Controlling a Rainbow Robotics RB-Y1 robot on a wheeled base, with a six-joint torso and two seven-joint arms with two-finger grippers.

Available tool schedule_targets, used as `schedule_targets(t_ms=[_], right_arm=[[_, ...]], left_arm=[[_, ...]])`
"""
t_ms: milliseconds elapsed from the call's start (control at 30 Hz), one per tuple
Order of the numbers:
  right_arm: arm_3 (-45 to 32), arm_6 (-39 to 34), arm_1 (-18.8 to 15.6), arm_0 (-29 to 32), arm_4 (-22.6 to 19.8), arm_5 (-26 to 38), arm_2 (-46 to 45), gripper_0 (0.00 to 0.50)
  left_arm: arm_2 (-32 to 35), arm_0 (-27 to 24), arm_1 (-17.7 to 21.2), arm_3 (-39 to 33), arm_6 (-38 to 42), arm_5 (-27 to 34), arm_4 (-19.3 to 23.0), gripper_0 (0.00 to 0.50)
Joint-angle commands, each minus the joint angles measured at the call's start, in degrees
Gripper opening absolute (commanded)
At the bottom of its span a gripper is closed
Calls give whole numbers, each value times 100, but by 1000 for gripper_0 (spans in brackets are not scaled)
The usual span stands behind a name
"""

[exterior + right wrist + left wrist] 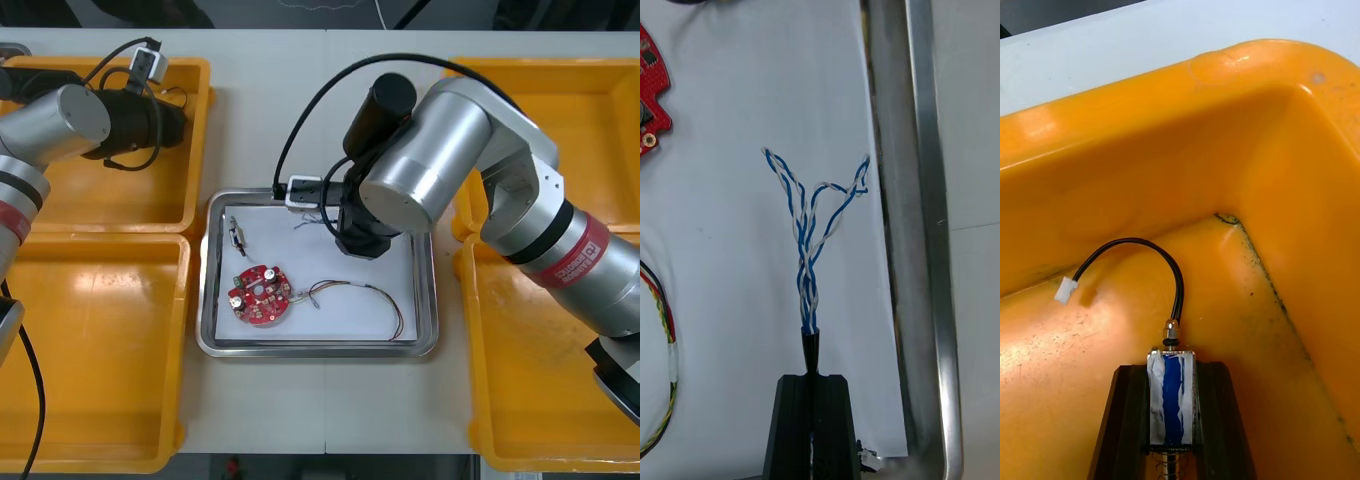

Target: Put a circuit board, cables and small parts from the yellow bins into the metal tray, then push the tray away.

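Observation:
My right gripper (328, 226) hangs low over the far part of the metal tray (425, 300), its fingers (790, 420) shut on one end of a twisted blue and white cable (809, 225), which fans out over the white floor. Also in the tray lie a round red circuit board (260, 295), a red and yellow cable (365, 292) and a small metal part (236, 236). In the far left yellow bin (110, 205), my left gripper (1172, 371) is shut on a small metal part (1172, 397) wrapped in blue and white, with a black cable (1150, 251) curling from it.
The tray's steel rim (917, 225) runs close beside the blue and white cable. Two yellow bins stand at each side of the table; the near left bin (90, 350) and near right bin (540, 400) have bare floors. The left bin's corner wall (1300, 187) rises just beyond the held part.

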Motion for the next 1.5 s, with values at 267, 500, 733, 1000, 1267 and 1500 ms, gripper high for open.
schedule_targets(t_ms=[267,500,733,1000,1267,1500], right_arm=[[659,358,15,13,417,-511,633,0],[668,341,33,13,426,-529,615,145],[624,438,41,13,312,-494,334,500],[369,481,120,13,162,-10,-44,500],[-484,323,472,22,241,1923,-1134,500],[-1143,-327,490,22,268,2078,-2136,500]], left_arm=[[273,-234,48,-117,-918,719,309,0],[1046,-234,74,-213,-874,1589,-244,0],[1820,-234,83,-574,-672,2486,-1141,0],[2057,-6,74,-1664,392,3409,-2125,0],[1890,566,21,-3492,1816,4578,-2468,0],[1565,979,-119,-5197,3319,5773,-2574,0]])
